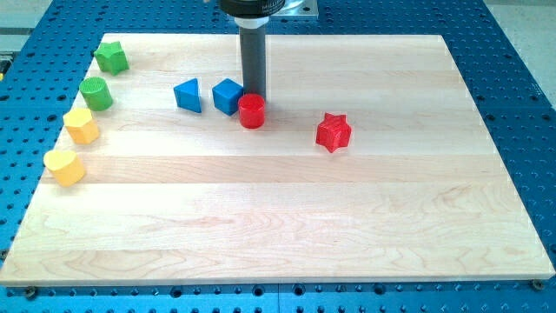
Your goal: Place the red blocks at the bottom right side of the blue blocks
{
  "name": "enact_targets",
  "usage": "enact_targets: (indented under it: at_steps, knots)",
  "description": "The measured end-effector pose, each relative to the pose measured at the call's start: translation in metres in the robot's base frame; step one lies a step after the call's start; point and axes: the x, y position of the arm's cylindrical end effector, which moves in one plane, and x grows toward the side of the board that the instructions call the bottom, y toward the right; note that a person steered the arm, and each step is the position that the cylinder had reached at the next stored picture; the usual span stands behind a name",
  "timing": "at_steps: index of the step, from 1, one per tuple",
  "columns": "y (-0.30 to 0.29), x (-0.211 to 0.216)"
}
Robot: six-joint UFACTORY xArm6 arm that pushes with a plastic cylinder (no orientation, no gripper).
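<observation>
A blue triangular block (188,95) and a blue cube (228,96) sit side by side at the upper middle of the wooden board (278,217). A red cylinder (252,111) stands touching the cube's lower right corner. A red star block (334,132) lies further to the view's right, apart from the others. My dark rod comes down from the top, and my tip (254,94) is just behind the red cylinder, right of the blue cube; the cylinder hides its very end.
Along the view's left edge of the board lie a green star block (111,57), a green cylinder (96,93), a yellow hexagonal block (82,126) and a yellow heart-like block (64,167). Blue perforated table (512,69) surrounds the board.
</observation>
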Motion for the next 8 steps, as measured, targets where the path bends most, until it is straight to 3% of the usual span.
enact_targets:
  at_steps: [1, 2, 3, 4, 6, 7, 8]
  knots:
    - [-0.002, 0.042]
    - [0.006, 0.047]
    - [-0.034, 0.038]
    - [-0.063, 0.073]
    - [0.026, 0.088]
    - [-0.069, 0.165]
    - [-0.197, 0.212]
